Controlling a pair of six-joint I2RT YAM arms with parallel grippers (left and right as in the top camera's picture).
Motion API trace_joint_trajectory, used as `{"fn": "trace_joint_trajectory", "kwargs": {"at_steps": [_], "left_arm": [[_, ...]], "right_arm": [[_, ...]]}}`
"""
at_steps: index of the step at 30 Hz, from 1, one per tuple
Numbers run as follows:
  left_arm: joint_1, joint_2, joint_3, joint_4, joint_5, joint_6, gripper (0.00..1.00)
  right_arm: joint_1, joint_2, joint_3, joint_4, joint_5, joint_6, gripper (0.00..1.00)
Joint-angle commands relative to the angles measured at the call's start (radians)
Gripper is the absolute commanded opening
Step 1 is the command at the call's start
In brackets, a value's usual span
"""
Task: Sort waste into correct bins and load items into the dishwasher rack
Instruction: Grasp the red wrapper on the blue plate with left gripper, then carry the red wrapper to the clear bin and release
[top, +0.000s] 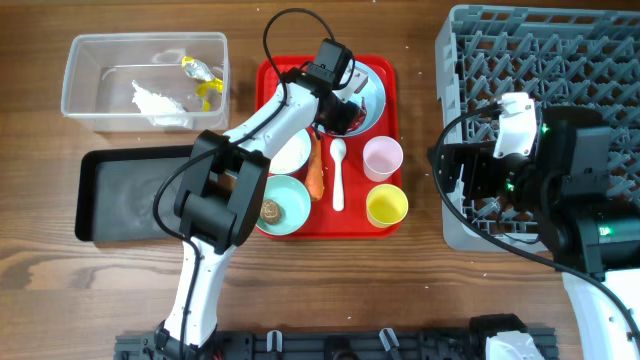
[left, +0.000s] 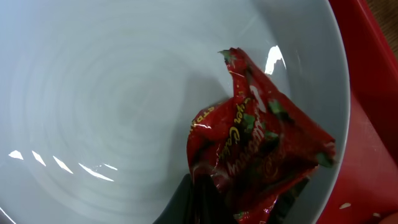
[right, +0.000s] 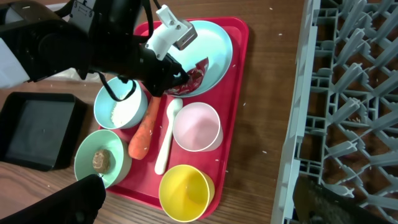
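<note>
Crinkled red wrapper sits inside pale blue plate.

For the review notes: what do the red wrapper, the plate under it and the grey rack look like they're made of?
Red wrapper: thin plastic or foil film, glossy, shown by its sharp creases and bright glints.
Plate: pale blue, smooth and glossy, with light reflections; it could be plastic or glazed ceramic.
Rack: probably moulded grey plastic with a matt finish, shown by its uniform ribbed pegs.

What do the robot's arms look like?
The left arm has white tubes joined by chunky black joints, with a thin black cable looping over it. The right arm is mostly black with a white block and tiny green lights.
</note>
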Motion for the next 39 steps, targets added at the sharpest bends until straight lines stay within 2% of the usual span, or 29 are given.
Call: {"fn": "trace_joint_trajectory", "kwargs": {"at_steps": [1,7,12,16,21,24,25,27,29,31,35,39], "left_arm": [[-0.005,0.021,-0.002,0.000,0.016,0.001,0.04],[0.024,-0.042,0.031,0.018,-0.004,-0.060,0.04],[0.103,-0.187,0.069,0.018,-0.031,-0.138,0.04],[0.187,-0.297,0.069,-0.002,-0.034,-0.138,0.04],[0.315,-0.379,0.069,-0.032,-0.173,-0.187,0.04],[0.379,-0.369,0.069,-0.075,-0.081,-0.187,0.04],[0.382,-0.352,0.068,-0.092,0.014,-0.186,0.12],[0.357,-0.322,0.061,-0.087,0.107,-0.179,0.32],[0.305,-0.277,0.061,-0.087,0.120,-0.174,0.61],[0.231,-0.216,0.061,-0.098,0.116,-0.118,0.74],[0.109,-0.125,0.061,-0.119,-0.011,-0.101,0.86],[0.032,-0.069,0.061,-0.117,-0.124,-0.100,0.84]], "right_arm": [[0.004,0.003,0.015,-0.002,-0.016,0.010,1.00],[0.004,0.004,0.015,-0.001,-0.015,0.007,1.00],[0.004,0.013,0.015,-0.004,-0.016,0.007,1.00],[0.004,0.023,0.015,-0.004,-0.016,0.008,0.99],[0.004,0.029,0.015,-0.007,-0.016,0.008,1.00],[0.004,0.029,0.015,-0.013,-0.016,0.008,1.00],[0.004,0.029,0.015,-0.013,-0.016,0.008,1.00],[0.004,0.029,0.015,-0.013,-0.016,0.010,1.00],[0.004,0.029,0.015,-0.016,-0.016,0.010,1.00],[0.004,0.029,0.015,-0.020,-0.016,0.010,1.00],[0.004,0.029,0.015,-0.023,-0.016,0.010,1.00],[0.004,0.029,0.015,-0.023,-0.016,0.009,1.00]]}}
